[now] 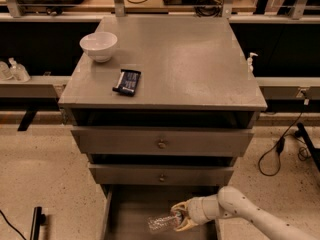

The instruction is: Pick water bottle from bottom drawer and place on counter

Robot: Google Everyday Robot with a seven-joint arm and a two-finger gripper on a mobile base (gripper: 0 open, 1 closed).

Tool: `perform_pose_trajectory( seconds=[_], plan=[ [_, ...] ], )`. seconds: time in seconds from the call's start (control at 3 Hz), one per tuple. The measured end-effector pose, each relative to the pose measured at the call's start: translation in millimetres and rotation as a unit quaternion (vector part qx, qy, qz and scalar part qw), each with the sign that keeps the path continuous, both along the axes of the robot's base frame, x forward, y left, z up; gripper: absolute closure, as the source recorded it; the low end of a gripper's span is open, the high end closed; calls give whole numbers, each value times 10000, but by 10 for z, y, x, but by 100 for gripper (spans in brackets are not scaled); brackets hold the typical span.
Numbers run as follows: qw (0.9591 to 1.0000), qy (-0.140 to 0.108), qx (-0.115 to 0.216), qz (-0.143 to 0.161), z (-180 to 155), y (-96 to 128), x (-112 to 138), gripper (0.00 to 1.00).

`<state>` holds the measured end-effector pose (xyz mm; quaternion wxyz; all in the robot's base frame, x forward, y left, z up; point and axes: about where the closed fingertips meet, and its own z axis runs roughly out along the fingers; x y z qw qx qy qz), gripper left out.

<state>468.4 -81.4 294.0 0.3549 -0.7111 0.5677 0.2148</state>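
The bottom drawer (130, 216) is pulled open at the foot of the cabinet, showing a plain grey tray. The clear water bottle (161, 223) is held on its side above the tray's floor, near the front. My gripper (179, 218) reaches in from the lower right on a white arm, and its fingers close around the bottle's right end. The counter (185, 64) is the wide grey top of the cabinet above.
A white bowl (98, 45) and a dark flat packet (127, 81) sit on the counter's left side. Two wider drawers with knobs (161, 144) are slightly open above. A small white pump bottle (251, 63) stands at the right. Cables (280, 149) lie on the floor at the right.
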Motion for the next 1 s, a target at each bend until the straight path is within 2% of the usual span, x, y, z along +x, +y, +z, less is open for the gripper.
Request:
perform_pose_trajectory(
  seconds=[0.33, 0.67, 1.0],
  plan=[
    [9986, -170, 203, 468, 838, 10, -191, 100],
    [9946, -263, 419, 911, 1277, 50, -343, 100],
    [9947, -276, 423, 897, 1376, 38, -383, 100]
  ],
)
